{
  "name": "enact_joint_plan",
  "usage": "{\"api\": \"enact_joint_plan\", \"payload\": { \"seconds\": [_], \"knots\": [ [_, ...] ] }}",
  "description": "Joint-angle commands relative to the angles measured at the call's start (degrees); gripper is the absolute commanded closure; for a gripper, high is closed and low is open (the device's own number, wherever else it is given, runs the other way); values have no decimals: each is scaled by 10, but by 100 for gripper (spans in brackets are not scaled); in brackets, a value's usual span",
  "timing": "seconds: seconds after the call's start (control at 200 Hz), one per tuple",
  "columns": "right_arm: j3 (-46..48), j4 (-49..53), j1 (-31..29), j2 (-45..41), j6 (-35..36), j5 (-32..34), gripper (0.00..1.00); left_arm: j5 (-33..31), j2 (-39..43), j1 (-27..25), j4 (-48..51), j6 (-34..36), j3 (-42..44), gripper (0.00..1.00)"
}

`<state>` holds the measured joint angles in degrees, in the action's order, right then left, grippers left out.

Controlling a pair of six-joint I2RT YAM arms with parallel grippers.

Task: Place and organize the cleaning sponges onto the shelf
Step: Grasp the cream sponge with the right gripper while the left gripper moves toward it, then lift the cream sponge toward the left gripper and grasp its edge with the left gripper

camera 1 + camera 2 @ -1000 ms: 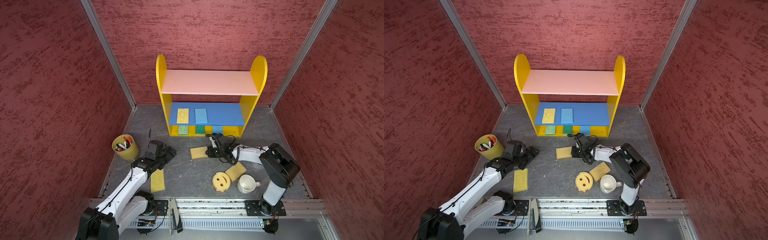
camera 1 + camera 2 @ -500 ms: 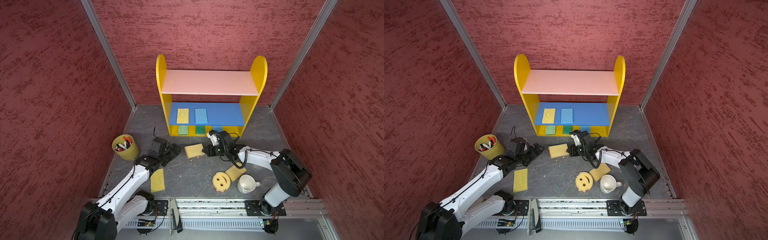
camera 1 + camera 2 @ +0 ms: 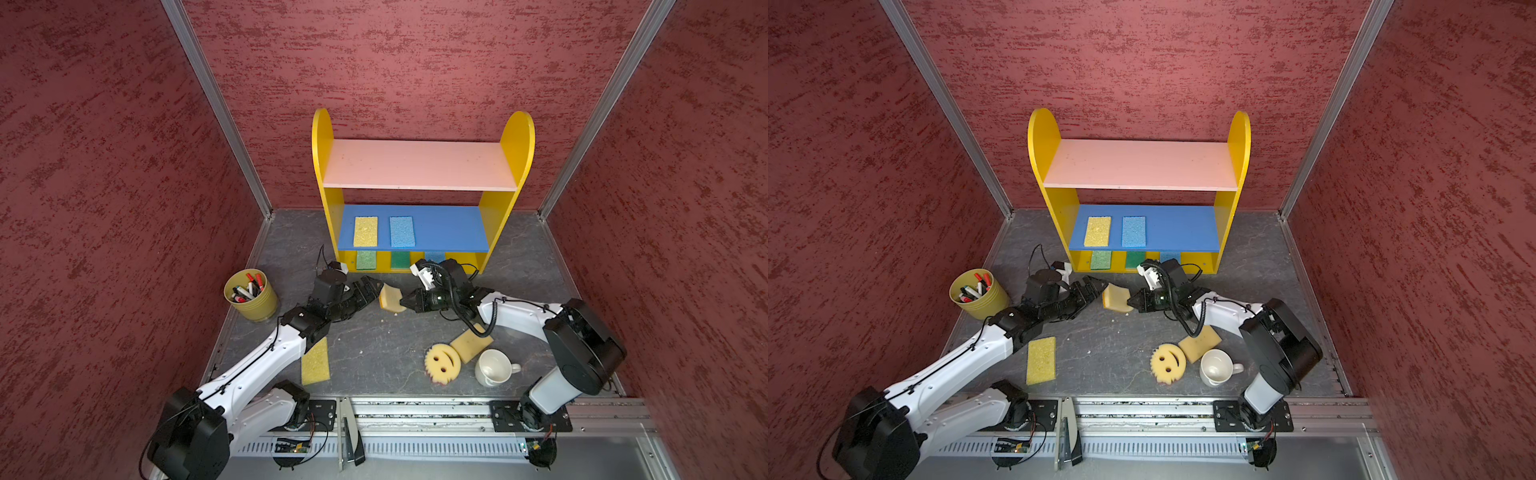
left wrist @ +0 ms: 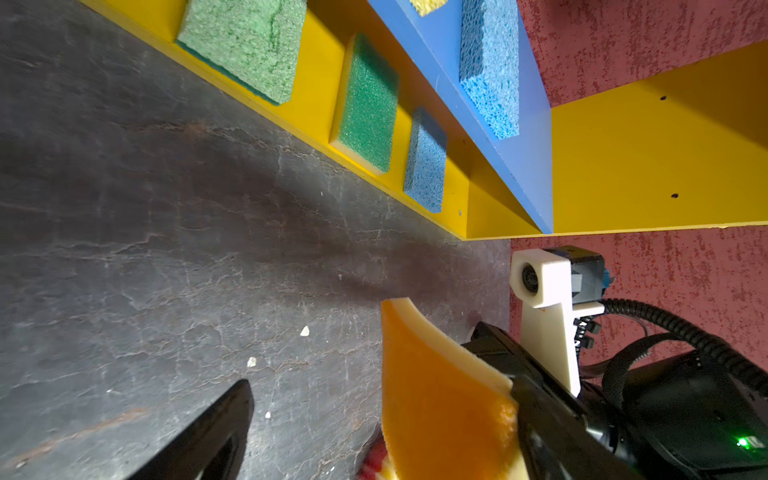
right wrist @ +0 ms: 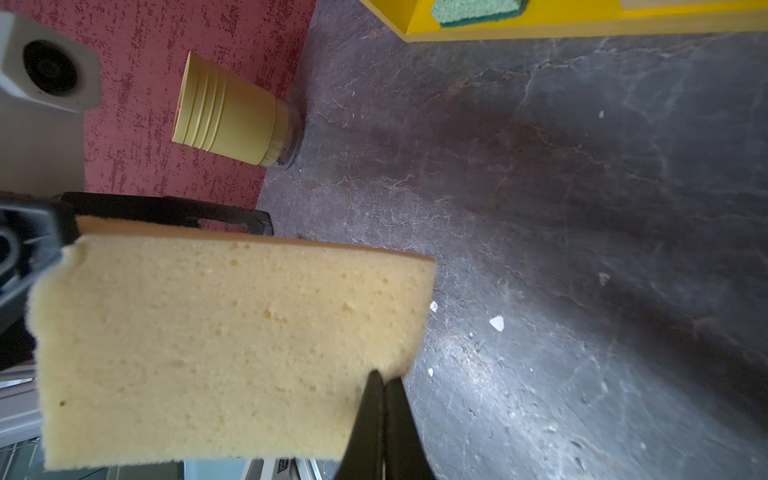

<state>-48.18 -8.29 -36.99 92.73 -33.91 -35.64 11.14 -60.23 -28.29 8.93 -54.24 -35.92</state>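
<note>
Orange-faced tan sponge (image 3: 390, 297) is held on edge near the grey floor (image 3: 374, 345), just before the shelf (image 3: 515, 158), its corner pinched by the right gripper (image 3: 407, 300). The left gripper (image 3: 376, 287), jaws spread wide, meets its opposite edge.

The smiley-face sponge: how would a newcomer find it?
Start at the yellow shelf at the back and come forward to the near edge of the grey floor. There, by the white mug, lies the smiley-face sponge: the only round one, with a face; its neighbours are plain rectangles.
</note>
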Motion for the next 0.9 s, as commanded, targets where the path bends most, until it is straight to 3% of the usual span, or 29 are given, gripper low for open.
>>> {"api": "enact_joint_plan", "payload": {
  "seconds": [0.0,0.266,0.406,0.496,0.541,0.661,0.746,0.822,0.892],
  "knots": [
    [-14,-36,0,-1,-1,-25,100,9,-4,-6,-12,-6,-13,5],
    [1,-58,0,18,-16,-37,100,-31,52,-6,11,0,-27,2],
    [0,-75,0,15,-27,-46,100,-18,30,-14,5,-5,-25,2],
    [-4,-81,0,11,-34,-50,100,-2,8,-21,-10,-9,-21,8],
    [-2,-91,0,7,-41,-53,100,4,1,-25,-19,-12,-19,15],
    [2,-109,0,-3,-57,-45,100,8,-7,-34,-41,-16,-20,54],
    [5,-110,0,-9,-57,-30,100,6,-6,-36,-36,-14,-33,75],
    [11,-111,0,-14,-56,-13,98,4,-6,-37,-22,-11,-47,86],
    [20,-119,-1,-21,-56,3,86,4,-6,-39,-12,-9,-57,94]
  ]
}}
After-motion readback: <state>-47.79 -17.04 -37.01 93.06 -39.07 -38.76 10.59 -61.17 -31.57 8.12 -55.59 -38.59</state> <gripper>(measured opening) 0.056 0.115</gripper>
